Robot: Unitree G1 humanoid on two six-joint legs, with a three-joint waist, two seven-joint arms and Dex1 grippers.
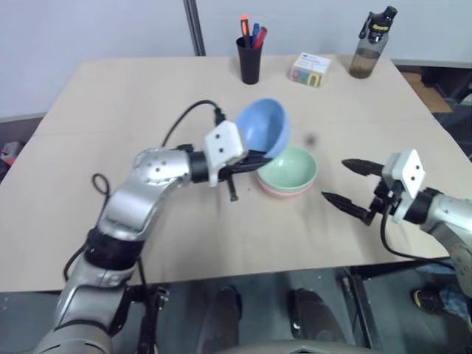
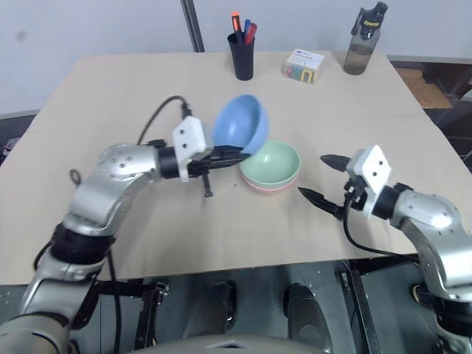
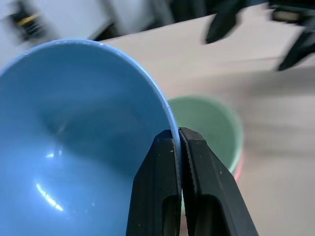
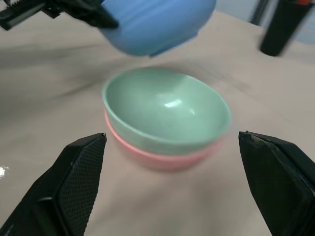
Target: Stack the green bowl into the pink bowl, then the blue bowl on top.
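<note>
Near the middle of the table (image 1: 110,96), the green bowl (image 1: 289,169) sits nested inside the pink bowl (image 1: 279,191), whose rim peeks out beneath it. The left gripper (image 1: 259,155) has its two fingers pressed together on the rim of the blue bowl (image 1: 264,126), pinching the wall between them; the bowl hangs tilted on its side in the air, just above and toward the table's left edge from the stacked pair, apparently not touching them. The right gripper (image 1: 345,182) hovers off the surface toward the right edge, its fingers spread wide and gripping nothing, pointed at the stack. Along the far edge stand a black pen cup (image 1: 249,60), a small box (image 1: 310,69) and a bottle (image 1: 371,45).
</note>
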